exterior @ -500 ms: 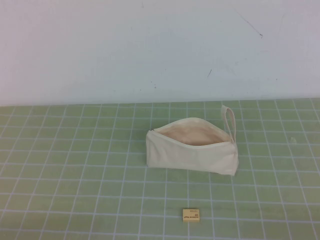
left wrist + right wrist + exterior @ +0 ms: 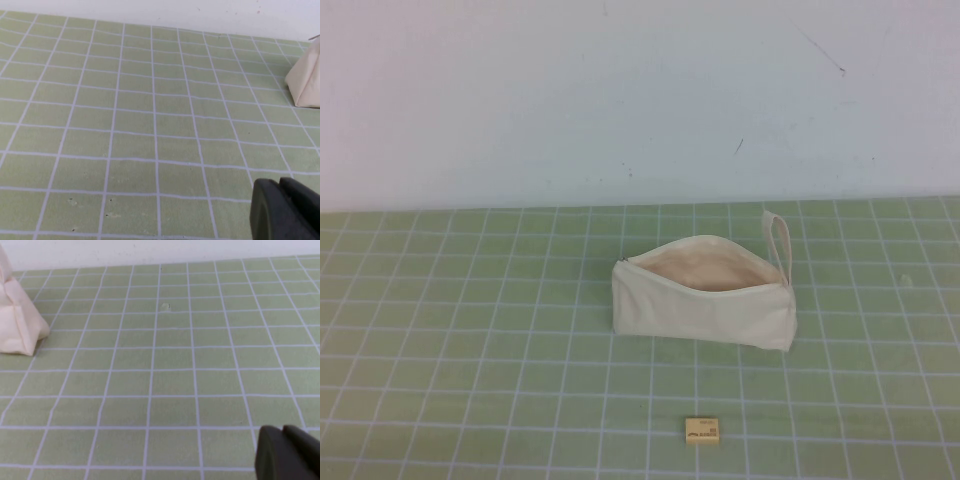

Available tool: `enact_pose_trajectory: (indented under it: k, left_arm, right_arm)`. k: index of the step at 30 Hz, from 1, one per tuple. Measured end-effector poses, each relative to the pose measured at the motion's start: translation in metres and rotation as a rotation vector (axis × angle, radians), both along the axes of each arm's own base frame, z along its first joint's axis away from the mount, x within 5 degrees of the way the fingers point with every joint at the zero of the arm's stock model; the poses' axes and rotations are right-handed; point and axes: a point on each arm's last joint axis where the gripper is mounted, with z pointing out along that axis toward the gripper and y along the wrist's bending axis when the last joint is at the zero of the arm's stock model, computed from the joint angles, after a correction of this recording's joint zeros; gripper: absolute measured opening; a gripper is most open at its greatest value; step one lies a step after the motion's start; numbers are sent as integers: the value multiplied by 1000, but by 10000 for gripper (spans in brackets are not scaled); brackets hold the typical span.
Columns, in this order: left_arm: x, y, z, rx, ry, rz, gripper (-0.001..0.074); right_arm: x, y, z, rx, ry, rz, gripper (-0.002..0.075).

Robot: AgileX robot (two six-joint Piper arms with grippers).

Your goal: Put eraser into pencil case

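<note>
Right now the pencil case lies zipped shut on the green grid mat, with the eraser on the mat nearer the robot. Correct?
Not quite. The high view shows the pencil case open, beige lining visible; the eraser does lie nearer the robot. The left tool and right tool appear only in their wrist views, away from both.

I see the pencil case (image 2: 705, 300) lying on the table (image 2: 470, 330), the eraser (image 2: 702, 430) well in front of it. The case sits off beyond my left hand (image 2: 285, 210) and my right hand (image 2: 287, 452), both held low over the table.
</note>
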Motion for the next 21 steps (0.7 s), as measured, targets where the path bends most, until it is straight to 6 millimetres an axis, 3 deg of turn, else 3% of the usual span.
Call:
enact_pose_trajectory:
  k: [14, 16, 21]
  left_arm:
    - [0, 0, 0, 0, 0, 0, -1]
    - [0, 0, 0, 0, 0, 0, -1]
    - [0, 0, 0, 0, 0, 0, -1]
  right_arm:
    - [0, -1, 1, -32, -13, -3, -1]
    - [1, 2, 1, 108, -18, -10, -1]
    - [1, 19, 7, 726, -14, -17, -1]
